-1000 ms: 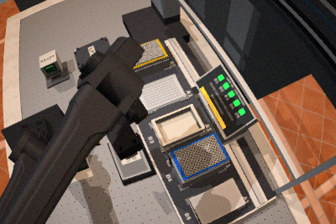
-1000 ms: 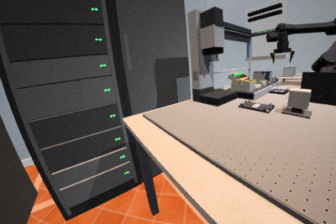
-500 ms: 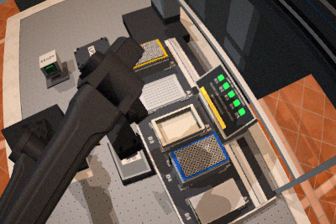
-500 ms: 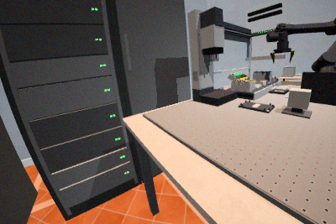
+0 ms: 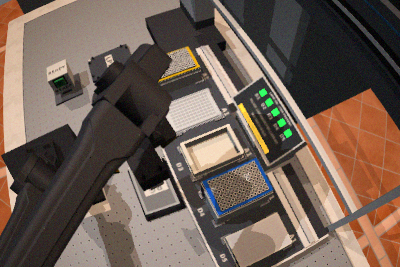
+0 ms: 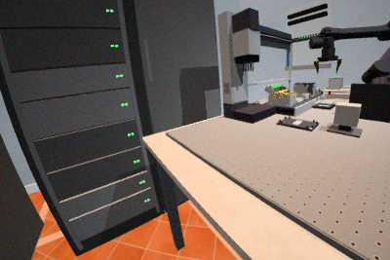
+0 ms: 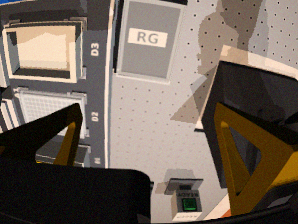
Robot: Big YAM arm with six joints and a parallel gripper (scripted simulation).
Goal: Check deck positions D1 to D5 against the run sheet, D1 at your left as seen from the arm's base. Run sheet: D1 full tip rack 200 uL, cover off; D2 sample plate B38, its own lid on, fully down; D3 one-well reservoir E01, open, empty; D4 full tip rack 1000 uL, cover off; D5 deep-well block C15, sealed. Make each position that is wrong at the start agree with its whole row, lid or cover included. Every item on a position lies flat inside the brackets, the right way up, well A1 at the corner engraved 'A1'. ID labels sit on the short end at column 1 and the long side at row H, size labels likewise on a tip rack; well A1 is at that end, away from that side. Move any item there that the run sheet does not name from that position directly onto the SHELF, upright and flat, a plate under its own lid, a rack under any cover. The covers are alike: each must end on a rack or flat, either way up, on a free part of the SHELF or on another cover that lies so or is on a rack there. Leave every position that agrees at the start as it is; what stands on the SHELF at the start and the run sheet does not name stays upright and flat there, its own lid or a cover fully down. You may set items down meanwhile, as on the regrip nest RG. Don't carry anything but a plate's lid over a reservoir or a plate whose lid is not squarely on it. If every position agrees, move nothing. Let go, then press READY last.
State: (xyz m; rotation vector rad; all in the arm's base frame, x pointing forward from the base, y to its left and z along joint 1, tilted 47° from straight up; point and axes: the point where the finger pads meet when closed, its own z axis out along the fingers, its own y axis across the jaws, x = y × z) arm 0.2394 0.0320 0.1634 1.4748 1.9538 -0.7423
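My gripper (image 7: 148, 109) (image 6: 328, 66) is open and empty, high above the table beside the deck; in the top view the arm hides it. The deck row runs from a yellow-framed tip rack (image 5: 180, 63) with its cover off, to a lidded clear sample plate (image 5: 194, 109) (image 7: 49, 106), an open cream reservoir (image 5: 212, 153) (image 7: 41, 50), a blue-framed tip rack (image 5: 237, 186) with its cover off, and a sealed block (image 5: 260, 242). I cannot read the ID labels. The regrip nest RG (image 7: 148, 38) (image 5: 159, 198) lies under the wrist, with nothing on it.
The READY button box (image 5: 61, 81) (image 7: 188, 203) (image 6: 347, 116) stands on the table to the left. A dark fixture (image 5: 104, 61) lies near it. A panel with green lights (image 5: 270, 117) sits behind the deck. A pipetting tower (image 6: 241, 65) stands at the deck's far end.
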